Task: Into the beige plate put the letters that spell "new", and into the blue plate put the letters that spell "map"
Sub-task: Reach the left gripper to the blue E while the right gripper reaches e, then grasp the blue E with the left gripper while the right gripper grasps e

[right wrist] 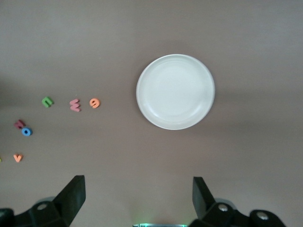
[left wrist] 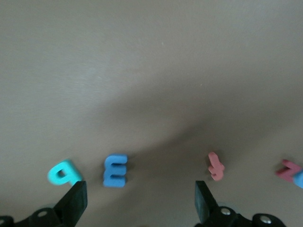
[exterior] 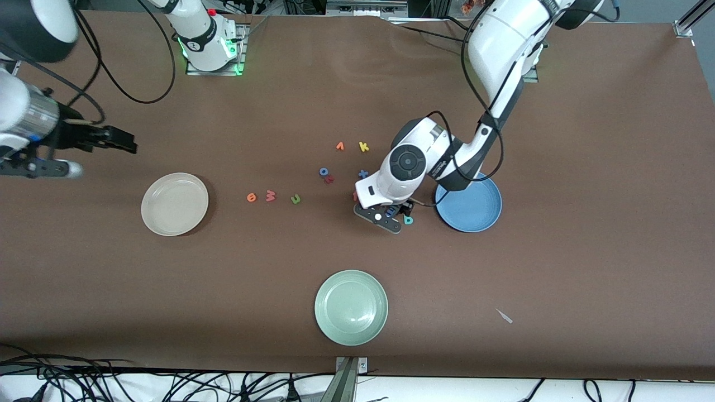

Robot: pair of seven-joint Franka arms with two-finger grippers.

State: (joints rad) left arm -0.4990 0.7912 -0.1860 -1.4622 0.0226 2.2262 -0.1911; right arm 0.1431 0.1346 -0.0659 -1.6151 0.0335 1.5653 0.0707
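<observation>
The brown table [exterior: 586,251] is seen with three plates on it, and nothing is found in any of them. The beige plate [exterior: 175,204] lies toward the right arm's end of the table. The blue plate [exterior: 472,206] lies toward the left arm's end and is partly covered by the left arm. The pale green plate [exterior: 351,307] lies nearest to the front camera, between the other two.

The left gripper [exterior: 391,215] is held low over the table, just beside the blue plate. Its fingers [left wrist: 75,201] are spread wide and nothing is held between them. The right gripper [exterior: 111,139] is kept up in the air near the right arm's end of the table, above the beige plate in its wrist view; it is also wide open and empty, and this arm is moving.

The small letters are all lying on the table. The orange e [exterior: 251,197], the pinkish-red w [exterior: 270,195] and the green n [exterior: 295,199] are placed in a row between the beige plate and the left gripper. The blue m [left wrist: 115,170] and the teal p [left wrist: 61,172] lie side by side under the left gripper; only the p [exterior: 408,220] is shown clearly in the front view. The yellow a is not made out with certainty; possibly it is hidden under the left arm. A blue o [exterior: 323,171] touches a small red letter [exterior: 329,179], and a yellow k [exterior: 363,147] lies farther from the front camera.
</observation>
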